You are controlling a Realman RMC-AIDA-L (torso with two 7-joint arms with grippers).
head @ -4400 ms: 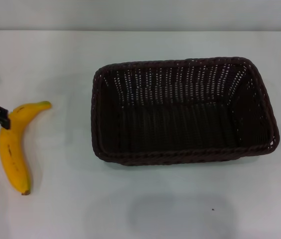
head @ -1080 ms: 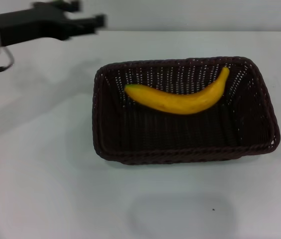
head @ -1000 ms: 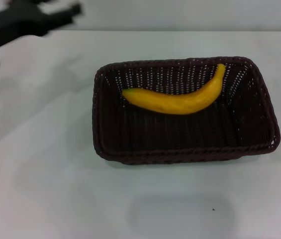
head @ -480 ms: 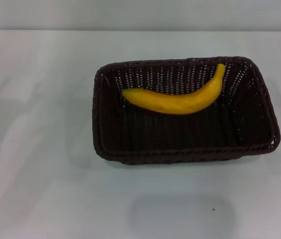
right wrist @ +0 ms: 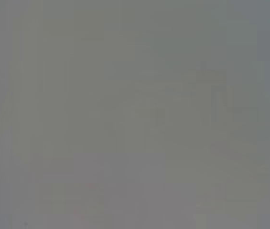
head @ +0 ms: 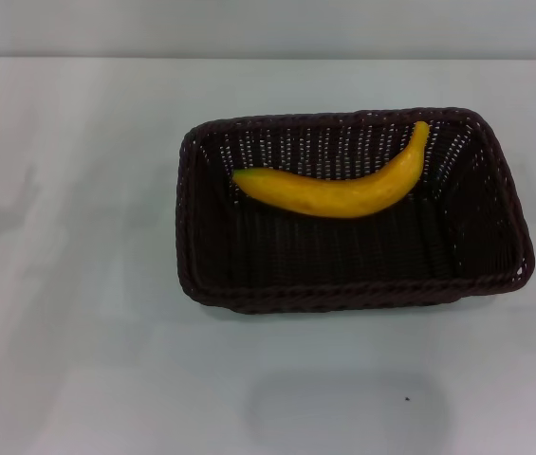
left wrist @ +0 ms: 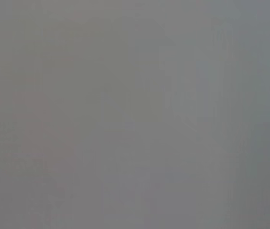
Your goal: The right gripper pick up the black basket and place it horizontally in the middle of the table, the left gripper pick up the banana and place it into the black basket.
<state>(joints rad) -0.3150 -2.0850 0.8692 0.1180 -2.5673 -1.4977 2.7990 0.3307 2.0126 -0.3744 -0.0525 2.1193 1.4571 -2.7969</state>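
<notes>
Left gripper: out of every view; jaws open. Right gripper: likewise out of view; open. Both wrist views: flat grey field only, nothing distinguishable.

Head view, left to right:

Left third of frame: bare white table, glossy, with faint soft shadows toward the left edge.

Centre to right of frame: black basket, resting flat on the table, long side running across the frame, i.e. horizontal. Dark woven wicker, braided rim, open-weave sloping walls with light showing through the far wall. Slightly right of frame centre overall. Near rim toward the lower part of the frame, far rim toward the upper part.

Inside the basket, upper half of its floor: banana, lying on its side, curved, fully within the rim. Greenish stem end at the left, close to the basket's left wall. Body sweeping rightward across the floor, far tip rising toward the upper right corner, leaning against or just beside the far wall; contact not resolvable. Nothing gripping or touching the banana other than the basket.

Lower centre-right of frame: faint rounded reflection on the table, plus one small dark speck on the surface below the basket.
</notes>
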